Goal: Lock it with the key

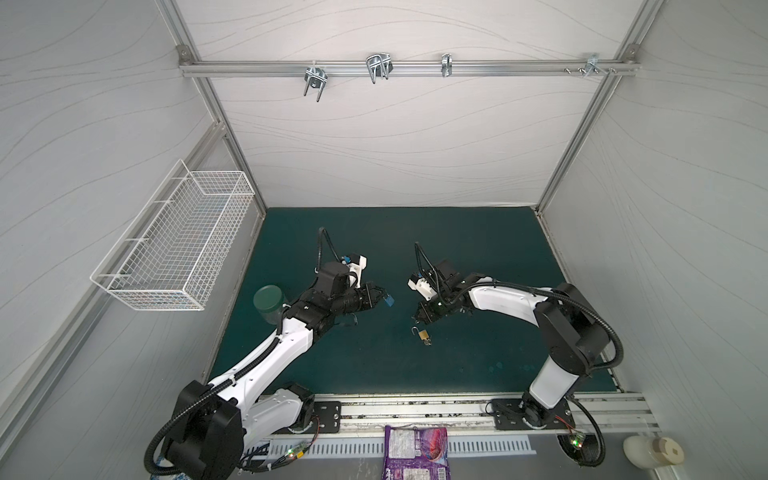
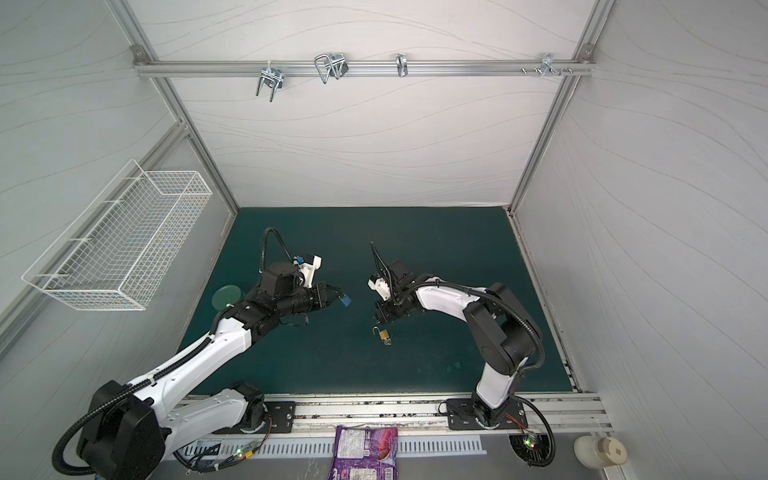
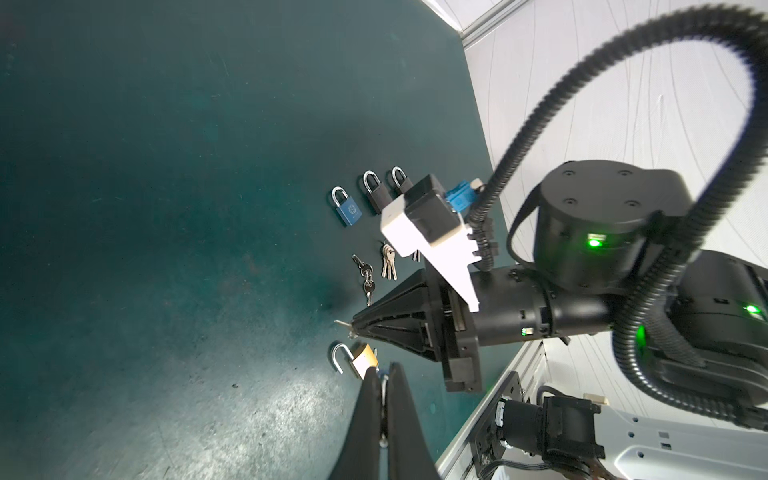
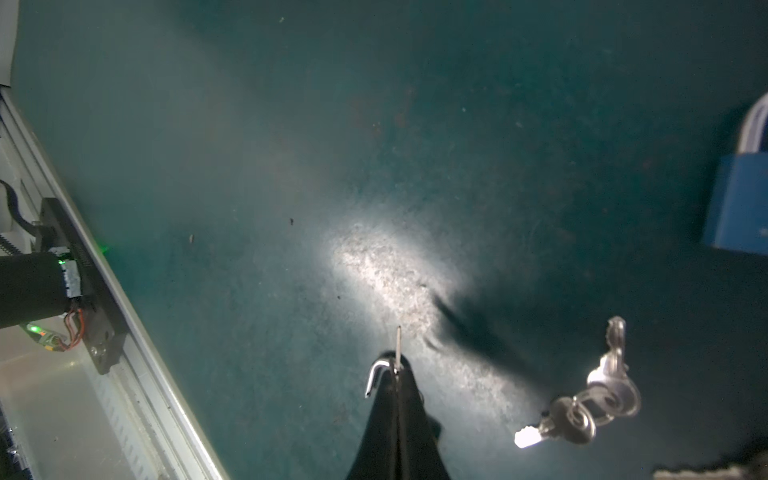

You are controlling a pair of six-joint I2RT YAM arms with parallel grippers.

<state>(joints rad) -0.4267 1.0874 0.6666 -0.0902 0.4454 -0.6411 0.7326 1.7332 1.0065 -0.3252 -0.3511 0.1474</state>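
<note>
- Pinching a thin key (image 4: 398,343) between pressed-together fingers, the right gripper (image 1: 415,321) hangs low over the shackle end of the brass padlock (image 1: 423,334).
- The padlock lies flat on the green tabletop (image 1: 374,241), front of centre. Its shackle (image 3: 337,359) is swung open, and a key bunch (image 1: 428,342) sits at its front end.
- The left gripper (image 1: 381,297), closed, carries a small blue padlock (image 1: 390,301) at its tips. A gap separates the two grippers.
- Bare tabletop runs behind both to the back wall (image 1: 395,145), and from the padlock forward to the front rail (image 1: 415,409).
- A green-topped jar (image 1: 269,300) stands at the tabletop's left edge.
- In the left wrist view, a blue padlock (image 3: 347,210) and two black padlocks (image 3: 376,195) lie in a row beyond the right gripper.
</note>
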